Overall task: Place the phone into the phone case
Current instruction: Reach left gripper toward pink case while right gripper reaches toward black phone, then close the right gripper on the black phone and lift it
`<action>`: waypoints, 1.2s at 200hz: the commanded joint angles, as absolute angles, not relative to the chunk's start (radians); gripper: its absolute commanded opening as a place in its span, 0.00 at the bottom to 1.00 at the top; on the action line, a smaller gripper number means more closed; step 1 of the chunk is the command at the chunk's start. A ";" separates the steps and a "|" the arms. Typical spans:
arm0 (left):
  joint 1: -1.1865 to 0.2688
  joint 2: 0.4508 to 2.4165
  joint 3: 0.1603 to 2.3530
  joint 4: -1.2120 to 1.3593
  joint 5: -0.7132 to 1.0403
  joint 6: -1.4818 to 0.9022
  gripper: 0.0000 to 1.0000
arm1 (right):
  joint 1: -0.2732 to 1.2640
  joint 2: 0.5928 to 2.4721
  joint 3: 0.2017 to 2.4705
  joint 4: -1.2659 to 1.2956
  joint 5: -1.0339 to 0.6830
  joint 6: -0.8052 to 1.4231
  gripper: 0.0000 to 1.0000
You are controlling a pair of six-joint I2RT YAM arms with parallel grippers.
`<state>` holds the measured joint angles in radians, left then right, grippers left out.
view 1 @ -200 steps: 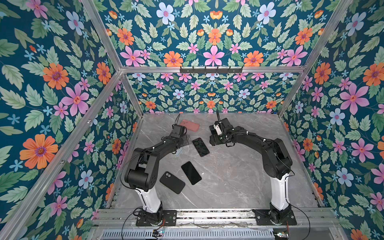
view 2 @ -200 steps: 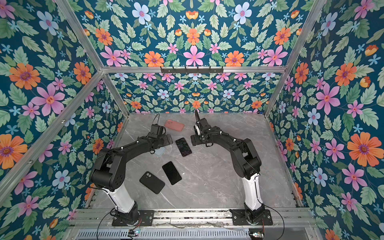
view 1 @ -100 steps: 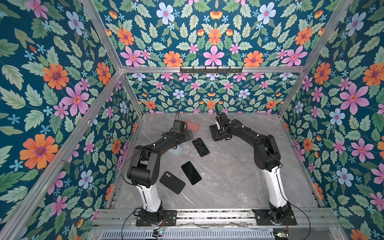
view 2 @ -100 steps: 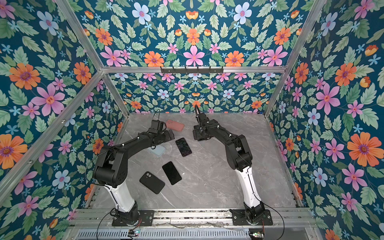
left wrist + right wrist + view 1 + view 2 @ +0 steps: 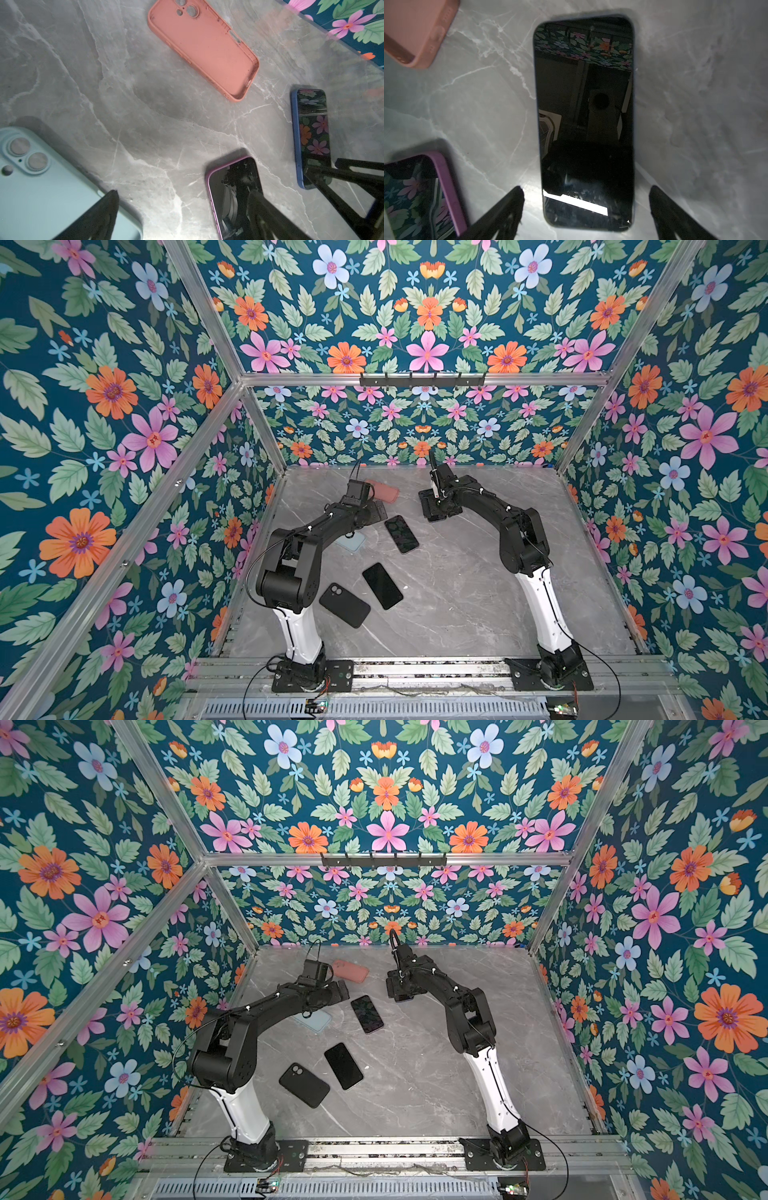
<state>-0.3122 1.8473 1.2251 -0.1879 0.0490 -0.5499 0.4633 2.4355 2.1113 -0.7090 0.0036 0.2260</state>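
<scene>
Phone (image 5: pixel 584 124) with the blue edge is lying screen-up on the marble table (image 5: pixel 478 593), toward the back. The right gripper (image 5: pixel 586 188) sits low over it with its jaws spread wide past both long edges. Hard to say from here if anything's touching, but it looks like not. The left gripper (image 5: pixel 182 193) is spread wide too with nothing in it, over bare table between the light blue case (image 5: pixel 41 187) and the purple-cased phone (image 5: pixel 224 187). The pink case (image 5: pixel 203 47) lies open side up, near the phone but apart.

Left gripper (image 5: pixel 183 193), right gripper (image 5: pixel 586 188) spread wide
</scene>
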 commanded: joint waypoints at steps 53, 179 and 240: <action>-0.306 1.851 1.214 -0.184 0.065 -0.551 0.98 | 0.464 2.501 2.212 -0.784 0.021 0.231 0.93; -0.294 1.827 1.177 -0.168 0.090 -0.559 0.97 | 0.466 2.565 2.293 -0.855 0.064 0.252 0.79; -0.293 1.807 1.159 -0.160 0.095 -0.562 0.97 | 0.465 2.530 2.254 -0.847 0.071 0.258 0.74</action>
<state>-0.2947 1.8202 1.1637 -0.1730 0.0956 -0.5545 0.4644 2.5439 2.2738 -0.7811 0.0772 0.2367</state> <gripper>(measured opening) 0.969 0.744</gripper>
